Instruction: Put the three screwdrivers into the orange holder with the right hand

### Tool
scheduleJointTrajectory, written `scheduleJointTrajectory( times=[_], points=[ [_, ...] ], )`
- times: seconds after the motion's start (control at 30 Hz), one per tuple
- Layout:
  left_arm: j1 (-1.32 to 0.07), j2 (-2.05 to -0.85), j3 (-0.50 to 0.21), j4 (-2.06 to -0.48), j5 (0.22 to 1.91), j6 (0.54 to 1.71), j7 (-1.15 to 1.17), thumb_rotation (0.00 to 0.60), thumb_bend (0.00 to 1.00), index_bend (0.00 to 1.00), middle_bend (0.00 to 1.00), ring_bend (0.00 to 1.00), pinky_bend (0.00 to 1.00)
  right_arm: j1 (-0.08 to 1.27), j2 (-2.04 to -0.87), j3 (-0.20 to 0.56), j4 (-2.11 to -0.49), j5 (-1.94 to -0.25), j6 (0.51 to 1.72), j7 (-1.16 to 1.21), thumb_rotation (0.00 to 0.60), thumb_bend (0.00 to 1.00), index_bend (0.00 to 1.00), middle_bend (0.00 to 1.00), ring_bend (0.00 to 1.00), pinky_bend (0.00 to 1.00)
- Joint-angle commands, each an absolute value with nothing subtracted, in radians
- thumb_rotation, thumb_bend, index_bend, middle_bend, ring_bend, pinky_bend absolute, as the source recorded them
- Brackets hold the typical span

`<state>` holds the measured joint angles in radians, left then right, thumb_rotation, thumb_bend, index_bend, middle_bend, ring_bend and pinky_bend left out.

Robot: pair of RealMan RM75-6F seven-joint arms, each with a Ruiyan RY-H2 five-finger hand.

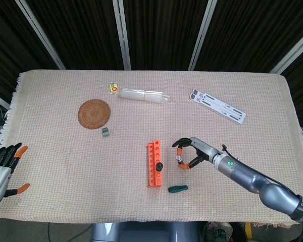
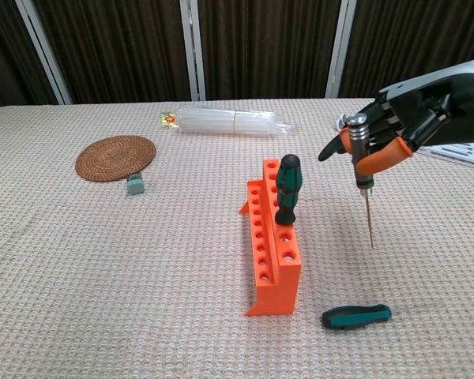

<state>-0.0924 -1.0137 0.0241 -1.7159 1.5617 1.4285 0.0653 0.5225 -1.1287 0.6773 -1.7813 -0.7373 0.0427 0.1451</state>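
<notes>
- my right arm is reaching in from the lower right of the head view, forearm stretched toward the middle of the table, with my right hand (image 2: 399, 126) raised above the cloth.
- my right hand is grasping a thin metal screwdriver (image 2: 363, 178) between thumb and fingers; the orange-tipped fingers (image 2: 383, 156) are curling around its silvery top.
- the thin metal screwdriver is hanging nearly upright under my hand, its fine shaft pointing down; the tip looks clear of the table, though i cannot tell for sure.
- the orange holder (image 1: 154, 165) is sitting just beside my right hand, on its inner side toward my left, not touching it.
- a green-handled screwdriver (image 2: 287, 189) is standing upright in one of the holder's holes, near my hand.
- another green-handled screwdriver (image 1: 178, 189) is lying flat on the table (image 1: 55, 151), below my hand on the side nearer my body, beside the holder's near end.
- my left hand (image 1: 2, 169) is showing only at the far left edge of the head view, well apart from everything, fingers spread and gripping nothing.
- farther out beyond my right hand, a white perforated strip (image 1: 217, 106) is lying flat; off toward my left are a clear plastic packet (image 1: 143, 94), a round woven coaster (image 1: 94, 113) and a small grey block (image 1: 105, 132).
</notes>
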Motion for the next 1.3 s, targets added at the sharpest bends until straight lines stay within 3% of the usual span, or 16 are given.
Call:
scheduleJointTrajectory(
  times=[0.03, 0.2, 0.57, 1.1, 1.3],
  points=[
    [-0.092, -1.013, 0.024, -1.715, 1.562, 1.430, 0.064, 0.600, 0.02, 0.06, 0.00, 0.00, 0.00, 0.447, -1.150, 0.757, -1.795, -0.782, -0.027, 0.176, 0.600, 0.26, 0.62, 0.19, 0.00, 0.00],
    [-0.093, -1.012, 0.022, -1.710, 1.563, 1.434, 0.059, 0.600, 0.02, 0.05, 0.00, 0.00, 0.00, 0.355, -1.190, 0.855, -1.817, -0.806, -0.091, 0.165, 0.600, 0.26, 0.62, 0.19, 0.00, 0.00],
    [-0.103, -1.010, 0.017, -1.711, 1.566, 1.429, 0.057, 0.600, 0.02, 0.05, 0.00, 0.00, 0.00, 0.228, -1.273, 0.961, -1.858, -0.817, -0.182, 0.085, 0.600, 0.26, 0.62, 0.19, 0.00, 0.00],
    [-0.122, -1.015, 0.014, -1.725, 1.543, 1.392, 0.076, 0.600, 0.02, 0.04, 0.00, 0.00, 0.00, 0.216, -1.337, 0.996, -1.931, -0.827, -0.152, 0.047, 0.600, 0.26, 0.62, 0.19, 0.00, 0.00],
    [-0.127, -1.018, 0.016, -1.727, 1.536, 1.377, 0.077, 0.600, 0.02, 0.04, 0.00, 0.00, 0.00, 0.241, -1.339, 0.969, -1.947, -0.841, -0.112, 0.060, 0.600, 0.26, 0.62, 0.19, 0.00, 0.00]
  ],
)
